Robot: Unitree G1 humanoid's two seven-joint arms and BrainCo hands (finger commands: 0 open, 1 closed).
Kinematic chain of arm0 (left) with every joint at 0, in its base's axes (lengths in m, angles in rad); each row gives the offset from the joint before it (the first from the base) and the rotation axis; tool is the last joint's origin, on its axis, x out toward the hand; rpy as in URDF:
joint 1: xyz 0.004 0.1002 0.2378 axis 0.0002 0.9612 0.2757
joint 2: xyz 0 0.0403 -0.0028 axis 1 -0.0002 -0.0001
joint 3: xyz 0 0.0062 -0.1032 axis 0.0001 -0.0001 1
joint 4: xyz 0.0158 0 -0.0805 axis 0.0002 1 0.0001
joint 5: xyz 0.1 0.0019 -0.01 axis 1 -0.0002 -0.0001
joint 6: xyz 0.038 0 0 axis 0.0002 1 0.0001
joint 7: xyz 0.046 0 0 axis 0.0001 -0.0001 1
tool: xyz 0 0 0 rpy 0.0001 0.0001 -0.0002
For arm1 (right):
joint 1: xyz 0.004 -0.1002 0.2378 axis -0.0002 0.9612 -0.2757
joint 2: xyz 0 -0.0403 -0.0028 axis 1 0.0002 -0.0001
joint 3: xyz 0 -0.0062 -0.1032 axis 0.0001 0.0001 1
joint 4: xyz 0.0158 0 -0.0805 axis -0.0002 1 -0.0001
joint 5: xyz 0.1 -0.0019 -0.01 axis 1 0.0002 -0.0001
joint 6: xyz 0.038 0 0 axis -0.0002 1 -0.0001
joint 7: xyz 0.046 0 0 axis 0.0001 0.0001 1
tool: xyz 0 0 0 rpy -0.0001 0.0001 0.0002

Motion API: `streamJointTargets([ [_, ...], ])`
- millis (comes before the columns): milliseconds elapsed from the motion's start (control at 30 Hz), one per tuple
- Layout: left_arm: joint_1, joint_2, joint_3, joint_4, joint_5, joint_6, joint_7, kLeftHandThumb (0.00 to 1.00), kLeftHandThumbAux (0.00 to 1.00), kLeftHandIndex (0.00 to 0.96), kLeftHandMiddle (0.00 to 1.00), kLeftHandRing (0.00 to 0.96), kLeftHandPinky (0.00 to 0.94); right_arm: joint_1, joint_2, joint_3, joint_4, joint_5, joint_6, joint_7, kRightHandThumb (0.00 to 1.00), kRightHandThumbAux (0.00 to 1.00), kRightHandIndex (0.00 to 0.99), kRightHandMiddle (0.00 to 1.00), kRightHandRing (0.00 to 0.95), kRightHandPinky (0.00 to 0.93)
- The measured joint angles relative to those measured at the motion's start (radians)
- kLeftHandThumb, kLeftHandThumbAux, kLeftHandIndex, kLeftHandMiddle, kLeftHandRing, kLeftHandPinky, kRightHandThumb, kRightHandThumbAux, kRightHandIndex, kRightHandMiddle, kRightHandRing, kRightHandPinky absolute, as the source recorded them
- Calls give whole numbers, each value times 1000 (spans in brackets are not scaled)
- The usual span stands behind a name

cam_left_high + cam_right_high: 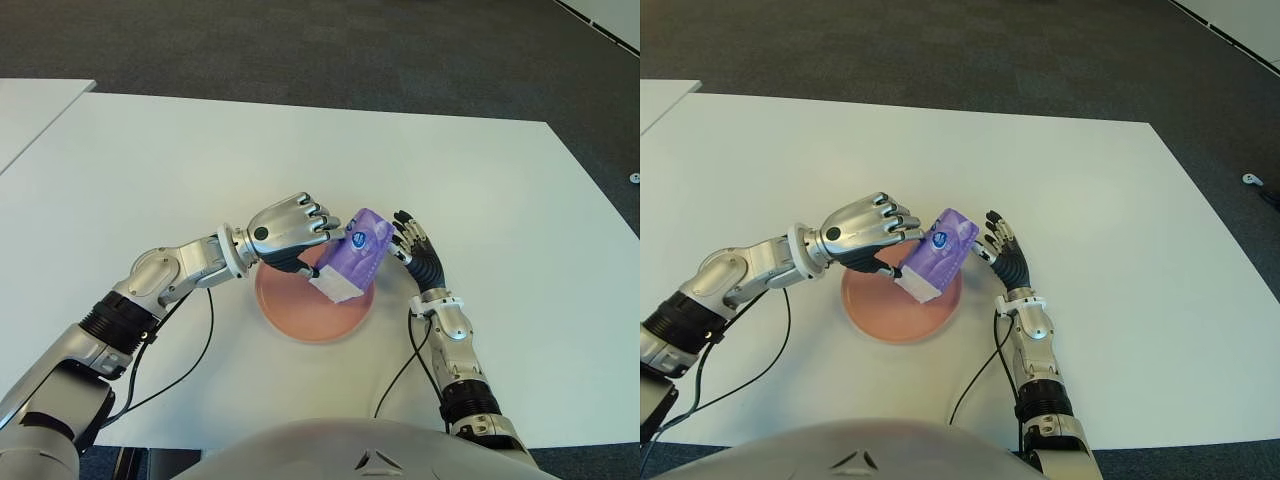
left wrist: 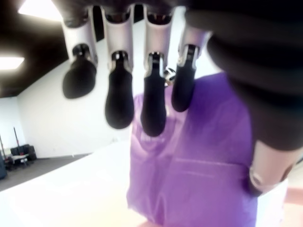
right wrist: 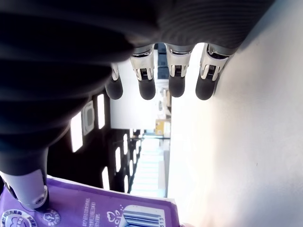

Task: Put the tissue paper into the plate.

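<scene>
1. Now the left hand (image 1: pixel 290 232) grips the purple tissue paper (image 1: pixel 356 255), tilted over the plate (image 1: pixel 290 305) mid-table.
2. The right hand (image 1: pixel 412 240), fingers open, is beside its right side.
3. It should lower it flat, then release.

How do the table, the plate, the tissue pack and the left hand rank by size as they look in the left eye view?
1. table, by far the largest.
2. plate.
3 and 4. left hand and tissue pack, which it grips tilted over the plate; they look alike, so no ranking. The right hand shows beside the pack's right.
</scene>
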Motion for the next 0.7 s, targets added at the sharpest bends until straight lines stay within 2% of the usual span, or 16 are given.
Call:
streamJointTargets([
  [133,0,2,20,6,-5,0,21,846,663,419,565,687,638,0,0,0,0,0,0,-2,0,621,0,0,0,0],
  [233,3,21,44,-24,-36,10,-39,841,663,419,577,640,578,0,-1,0,0,-1,0,-5,0,625,0,0,0,0],
  [267,3,33,53,-43,-50,15,-77,672,616,371,483,505,428,0,-1,0,0,-1,0,-5,0,626,0,0,0,0],
  [300,3,51,64,-68,-62,19,-116,559,587,340,422,417,331,-1,-1,0,-2,-1,0,-5,0,628,0,0,0,0],
  [333,3,69,75,-91,-72,23,-155,454,547,270,328,308,237,-1,-1,0,-3,-2,0,-5,0,629,0,0,0,0],
  [433,0,125,100,-153,-82,36,-264,245,444,99,118,101,77,-1,-1,0,-9,-2,-1,-5,0,628,0,0,0,0],
  [533,0,173,112,-200,-83,53,-378,143,383,33,39,33,25,1,-1,0,-14,-2,-1,-5,0,623,0,0,0,0],
  [700,17,216,122,-276,-154,101,-571,65,309,5,6,5,4,4,-1,1,-19,-2,-1,-5,0,609,0,0,0,0],
])
